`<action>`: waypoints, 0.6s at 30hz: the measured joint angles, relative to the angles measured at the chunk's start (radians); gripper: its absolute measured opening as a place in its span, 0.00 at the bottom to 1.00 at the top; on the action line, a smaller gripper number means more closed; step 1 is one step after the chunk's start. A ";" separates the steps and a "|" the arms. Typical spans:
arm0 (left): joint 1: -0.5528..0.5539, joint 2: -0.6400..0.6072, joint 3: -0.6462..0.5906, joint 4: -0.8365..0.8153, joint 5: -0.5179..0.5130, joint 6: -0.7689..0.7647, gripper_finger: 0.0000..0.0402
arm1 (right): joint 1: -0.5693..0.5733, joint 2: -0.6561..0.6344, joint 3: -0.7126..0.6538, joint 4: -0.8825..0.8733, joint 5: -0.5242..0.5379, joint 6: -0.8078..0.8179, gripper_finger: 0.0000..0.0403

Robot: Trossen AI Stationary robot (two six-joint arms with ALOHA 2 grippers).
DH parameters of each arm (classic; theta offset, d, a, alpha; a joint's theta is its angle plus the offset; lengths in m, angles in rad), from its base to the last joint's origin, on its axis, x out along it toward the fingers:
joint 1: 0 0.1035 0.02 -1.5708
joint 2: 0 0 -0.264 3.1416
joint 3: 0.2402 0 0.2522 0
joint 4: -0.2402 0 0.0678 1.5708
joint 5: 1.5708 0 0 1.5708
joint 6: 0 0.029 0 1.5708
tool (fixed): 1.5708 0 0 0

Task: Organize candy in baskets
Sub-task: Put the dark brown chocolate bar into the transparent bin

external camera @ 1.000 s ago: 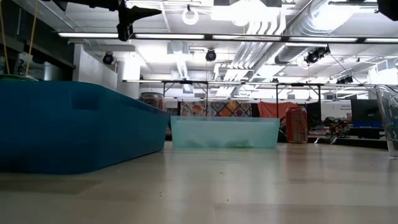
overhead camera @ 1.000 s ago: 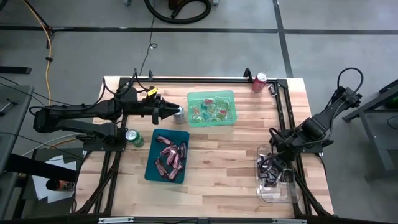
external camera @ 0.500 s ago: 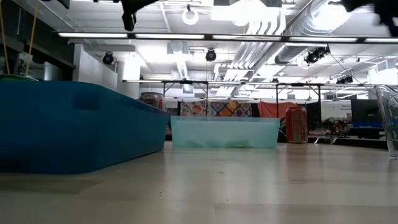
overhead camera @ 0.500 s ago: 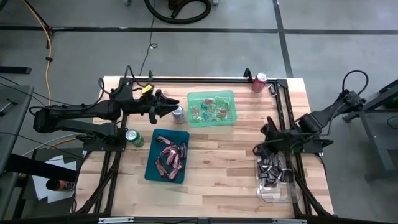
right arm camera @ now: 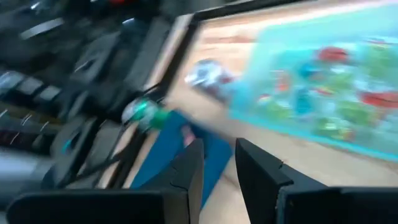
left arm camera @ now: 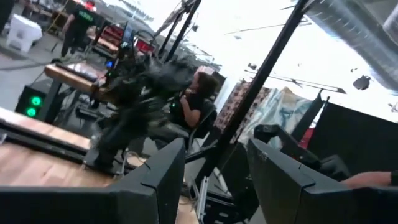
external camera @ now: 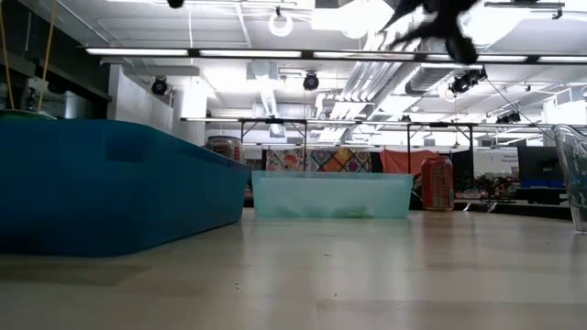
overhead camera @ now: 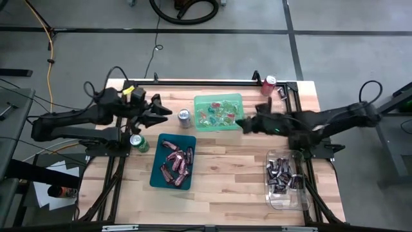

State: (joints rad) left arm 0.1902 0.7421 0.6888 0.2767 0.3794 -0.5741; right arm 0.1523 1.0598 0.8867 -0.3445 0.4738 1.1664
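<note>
Three baskets sit on the table. The light green basket [overhead camera: 219, 111] holds green and red candy, the dark teal basket [overhead camera: 174, 161] holds pinkish-red bars, and the clear basket [overhead camera: 283, 182] holds dark brown bars. My left gripper [overhead camera: 166, 113] is open and empty above the table, left of a silver can [overhead camera: 184, 116]. My right gripper [overhead camera: 241, 124] is open and empty, in the air by the green basket's near right corner. The right wrist view looks over the green basket [right arm camera: 329, 81] and the teal basket [right arm camera: 180, 149]. In the low view the right gripper [external camera: 431, 18] shows blurred at the top.
A green can [overhead camera: 138, 142] stands left of the teal basket, and a red can [overhead camera: 268, 84] stands at the table's far right. A black frame rail [overhead camera: 212, 82] runs along the far edge. Bare wood lies between the teal and clear baskets. A seated person [left arm camera: 198, 102] shows beyond the table.
My right gripper has risen from the clear basket and swung fast toward the table's middle, ending beside the green basket. My left gripper has drawn back from the silver can toward the left edge. The can and the baskets have stayed where they were.
</note>
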 joint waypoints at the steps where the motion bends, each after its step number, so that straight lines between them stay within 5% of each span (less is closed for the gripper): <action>1: 0.000 -0.016 0.000 -0.010 0.000 0.008 0.41 | -0.045 0.020 0.000 -0.017 -0.020 0.049 0.22; 4: 0.000 -0.058 0.000 -0.035 -0.004 0.029 0.41 | -0.203 0.076 0.000 -0.082 -0.119 0.132 0.22; 10: 0.000 -0.104 0.000 -0.053 -0.007 0.036 0.41 | -0.501 0.163 0.027 -0.113 -0.160 -0.112 0.22; 14: 0.000 -0.109 0.000 -0.060 -0.029 0.036 0.41 | -0.659 0.211 0.143 -0.222 -0.118 -0.325 0.22; 18: 0.000 -0.108 0.000 -0.075 -0.145 0.057 0.41 | -0.765 0.245 0.325 -0.378 0.043 -0.572 0.22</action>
State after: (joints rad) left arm 0.1905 0.6339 0.6888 0.2014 0.2344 -0.5168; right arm -0.6126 1.3047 1.2120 -0.7220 0.5164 0.5943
